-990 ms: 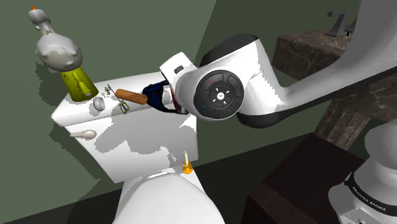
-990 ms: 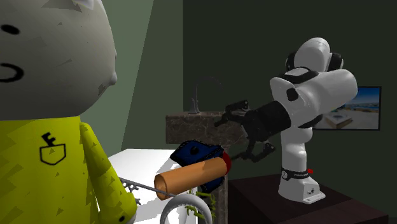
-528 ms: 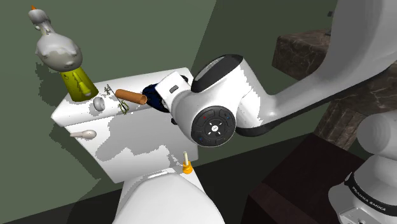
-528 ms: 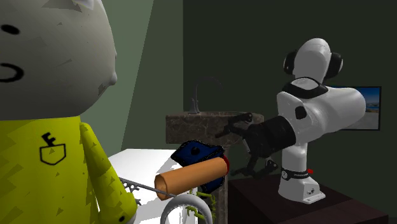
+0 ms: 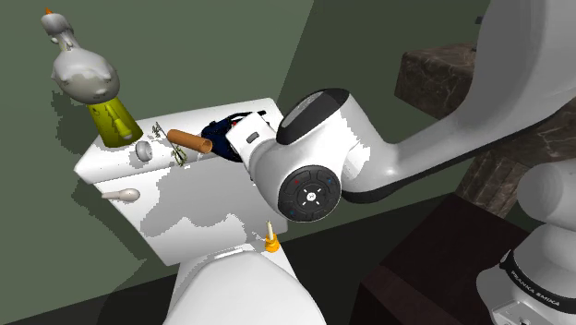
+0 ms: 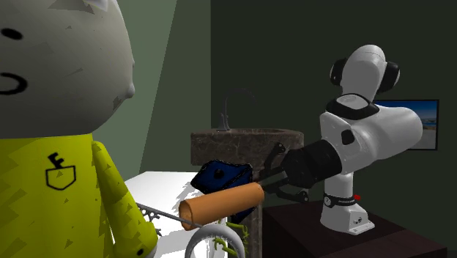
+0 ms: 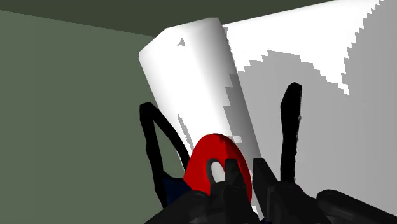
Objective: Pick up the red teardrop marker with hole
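Red teardrop-shaped marker with a hole [image 7: 203,159] lies on the white toilet tank lid [image 7: 191,63], by nearly closed jaws.
The thin black fingers [image 7: 291,127] stand close together at its right part, gripping nothing; contact cannot be told. In the second exterior view the jaws sit at 2 o'clock of the brown cylinder [image 6: 220,205], just beside a dark blue object [image 6: 223,178].
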Action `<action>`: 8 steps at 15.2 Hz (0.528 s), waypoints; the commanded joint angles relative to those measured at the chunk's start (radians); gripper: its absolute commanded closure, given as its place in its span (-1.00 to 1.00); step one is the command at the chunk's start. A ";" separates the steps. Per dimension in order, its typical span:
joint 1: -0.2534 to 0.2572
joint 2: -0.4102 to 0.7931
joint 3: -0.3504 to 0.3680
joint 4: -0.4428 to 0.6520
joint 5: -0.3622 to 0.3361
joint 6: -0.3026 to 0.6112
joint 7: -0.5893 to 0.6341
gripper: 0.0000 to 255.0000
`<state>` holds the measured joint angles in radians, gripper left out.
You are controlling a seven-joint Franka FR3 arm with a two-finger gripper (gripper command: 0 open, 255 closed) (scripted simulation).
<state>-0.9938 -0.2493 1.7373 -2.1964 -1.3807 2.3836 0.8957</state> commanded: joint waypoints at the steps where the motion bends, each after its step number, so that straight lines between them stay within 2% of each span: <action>1: -0.001 0.000 -0.002 -0.001 0.000 -0.001 0.000 1.00; 5: 0.000 0.002 -0.005 -0.003 -0.004 0.000 0.002 1.00; 8: 0.069 0.060 -0.059 0.006 -0.018 -0.048 -0.031 1.00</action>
<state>-0.9442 -0.2071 1.6957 -2.1935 -1.3958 2.3521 0.8763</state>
